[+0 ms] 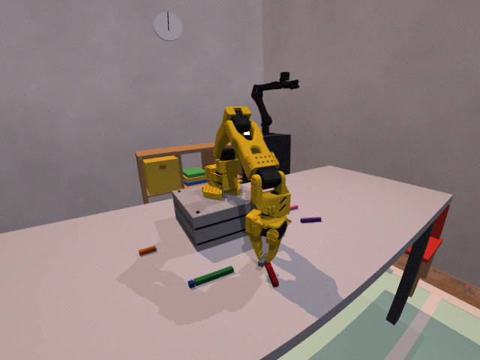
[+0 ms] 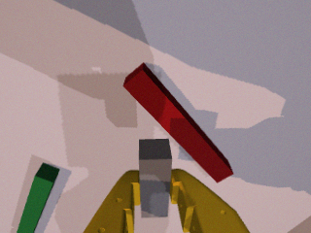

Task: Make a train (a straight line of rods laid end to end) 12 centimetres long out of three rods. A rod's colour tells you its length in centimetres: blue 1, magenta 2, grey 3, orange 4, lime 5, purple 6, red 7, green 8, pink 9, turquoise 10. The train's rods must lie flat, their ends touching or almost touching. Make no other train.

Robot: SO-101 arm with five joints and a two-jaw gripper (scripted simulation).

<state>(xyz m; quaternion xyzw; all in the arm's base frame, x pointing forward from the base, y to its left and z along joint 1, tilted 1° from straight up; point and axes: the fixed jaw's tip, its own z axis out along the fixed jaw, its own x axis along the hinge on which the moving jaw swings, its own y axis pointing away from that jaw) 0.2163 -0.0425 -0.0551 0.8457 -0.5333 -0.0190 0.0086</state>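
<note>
- The gripper (image 1: 265,259) is clenched on a grey rod (image 2: 155,175), holding it low over the table (image 1: 372,217), just beside the red rod (image 1: 271,274).
- In the wrist view the grey rod's long axis runs straight out from between the yellow fingers. Its free end stands clear of them, and its dark square end face is towards the top of the picture.
- In the exterior view only a small grey stub (image 1: 261,263) shows at the fingertips, close to the table surface. Whether it touches the table cannot be told.
- The grey rod is a short, square-sectioned bar, plain mid-grey, with a darker end face and a paler flank.
- The red rod lies flat on the table. In the wrist view its long axis runs diagonally from upper left to lower right, passing just right of the grey rod's free end, with a narrow gap visible between the two.
- The red rod is longer, deep red, with sharp edges and a darker shaded side.
- A green rod (image 1: 213,275) lies flat to the left of the gripper, with a blue rod (image 1: 190,283) at its near end, the two touching or nearly so.
- An orange rod (image 1: 147,250) lies further left, well apart from the others.
- A purple rod (image 1: 310,219) and a pink rod (image 1: 293,207) lie behind the gripper, to the right of the arm's grey base block (image 1: 205,224).
</note>
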